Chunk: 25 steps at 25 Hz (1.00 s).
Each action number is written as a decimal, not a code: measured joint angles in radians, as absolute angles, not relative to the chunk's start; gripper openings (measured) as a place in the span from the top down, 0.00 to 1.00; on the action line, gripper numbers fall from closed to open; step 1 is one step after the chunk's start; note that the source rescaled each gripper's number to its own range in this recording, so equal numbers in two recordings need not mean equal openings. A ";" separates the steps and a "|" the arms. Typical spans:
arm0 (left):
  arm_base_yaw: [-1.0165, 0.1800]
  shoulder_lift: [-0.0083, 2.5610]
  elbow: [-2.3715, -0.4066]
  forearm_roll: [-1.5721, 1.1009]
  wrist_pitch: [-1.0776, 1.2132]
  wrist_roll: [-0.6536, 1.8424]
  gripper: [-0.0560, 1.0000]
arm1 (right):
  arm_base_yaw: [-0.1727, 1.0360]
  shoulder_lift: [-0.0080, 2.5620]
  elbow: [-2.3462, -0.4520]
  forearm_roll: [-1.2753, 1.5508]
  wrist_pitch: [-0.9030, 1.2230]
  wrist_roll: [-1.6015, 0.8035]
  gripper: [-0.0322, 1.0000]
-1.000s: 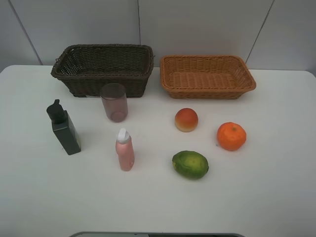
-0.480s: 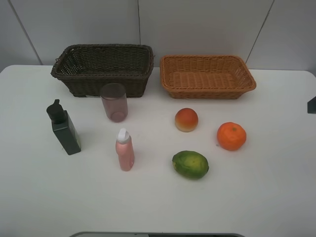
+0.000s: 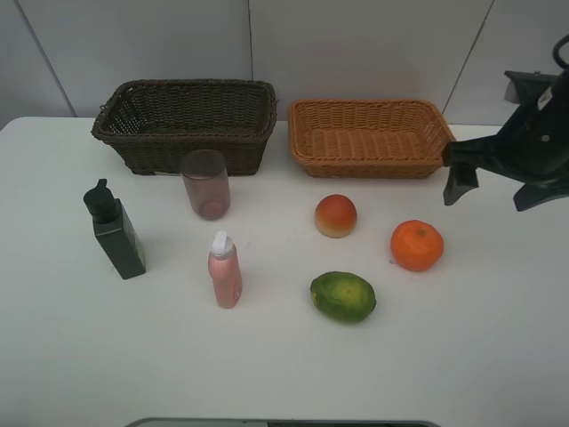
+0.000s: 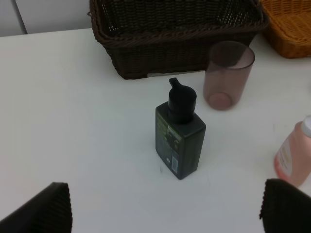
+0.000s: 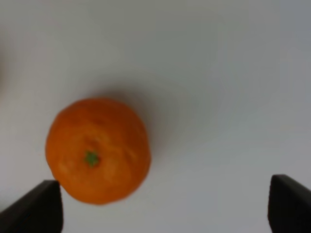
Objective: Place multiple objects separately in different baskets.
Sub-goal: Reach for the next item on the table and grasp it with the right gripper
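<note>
Six objects stand loose on the white table: a black pump bottle (image 3: 116, 233), a translucent pink cup (image 3: 206, 184), a pink white-capped bottle (image 3: 224, 271), a red-yellow fruit (image 3: 335, 215), an orange (image 3: 416, 245) and a green oval fruit (image 3: 342, 296). Behind them sit the dark brown basket (image 3: 178, 151) and the orange-tan basket (image 3: 373, 167); nothing shows inside either. My right gripper (image 3: 493, 187) hovers open at the right, above and just beyond the orange (image 5: 97, 150). My left gripper (image 4: 165, 213) is open, with the pump bottle (image 4: 180, 136) ahead of it; the exterior view does not show it.
The wall runs close behind both baskets. In the left wrist view the cup (image 4: 227, 75) stands in front of the dark basket (image 4: 175, 53), and the pink bottle (image 4: 294, 155) is at the frame's edge. The table's near edge lies in front of the objects.
My right arm has come in from the right edge of the exterior view and now hangs over the table near the orange. The objects have not moved.
</note>
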<state>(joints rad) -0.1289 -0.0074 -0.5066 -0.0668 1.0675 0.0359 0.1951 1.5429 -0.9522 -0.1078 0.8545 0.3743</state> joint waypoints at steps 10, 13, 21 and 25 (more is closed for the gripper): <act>-0.129 -0.007 -0.507 -0.067 1.068 0.036 0.00 | 0.282 1.783 -1.020 -0.085 0.757 0.480 0.30; -0.129 -0.007 -0.507 -0.067 1.068 0.036 0.00 | 0.289 1.830 -1.020 -0.086 0.755 0.497 0.30; -0.129 -0.007 -0.507 -0.067 1.068 0.036 0.00 | 0.296 1.914 -1.020 -0.085 0.738 0.509 0.30; -0.129 -0.007 -0.507 -0.067 1.068 0.036 0.00 | 0.296 1.946 -1.020 -0.074 0.732 0.509 0.30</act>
<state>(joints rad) -0.1289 -0.0074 -0.5066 -0.0668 1.0675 0.0359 0.2958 1.9455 -1.0198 -0.0743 0.7318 0.5087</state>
